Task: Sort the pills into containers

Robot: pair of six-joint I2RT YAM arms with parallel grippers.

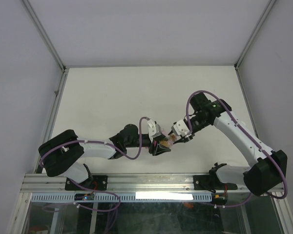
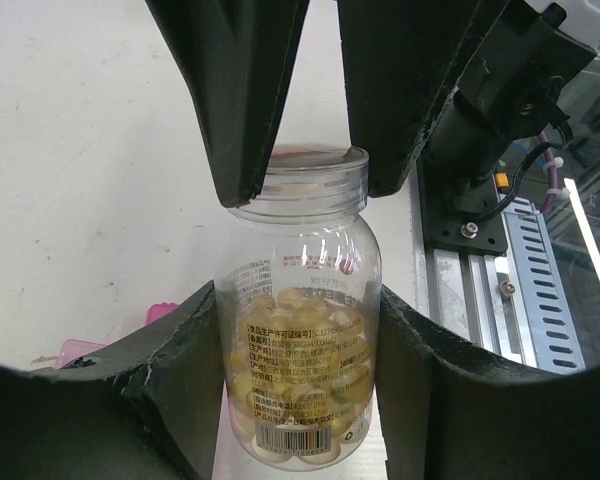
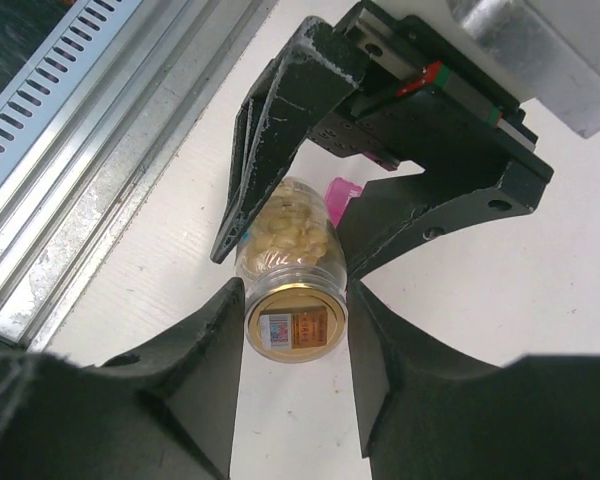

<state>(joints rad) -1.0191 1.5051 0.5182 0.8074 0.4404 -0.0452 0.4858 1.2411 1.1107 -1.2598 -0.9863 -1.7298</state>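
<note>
While the lid [image 3: 297, 325] sits on the pill bottle [image 2: 300, 250], nothing has been sorted: every one of the pills [image 3: 285, 225] that can be seen is inside the clear bottle, so the job looks to be at its opening step. The left gripper [image 2: 300, 335] is clamped around the bottle's body, holding it clear of the table [image 1: 136, 92], and the right gripper [image 3: 295, 305] has its two fingers pressed against opposite sides of the lid, which reads as a grip for twisting it off. The containers [image 3: 342, 195] show only as a sliver of magenta on the table, just beyond the bottle and largely hidden by the left gripper; whether their compartments are open or shut cannot be told. What remains is judged to be removing the lid, pouring or picking out pills, and placing them in the compartments. Both grippers meet close to the near edge, where the metal rail [image 1: 151, 181] runs just beside them, so there is little slack on that side. Farther in, the white surface offers wide room up to the enclosure walls [image 1: 19, 73].
</note>
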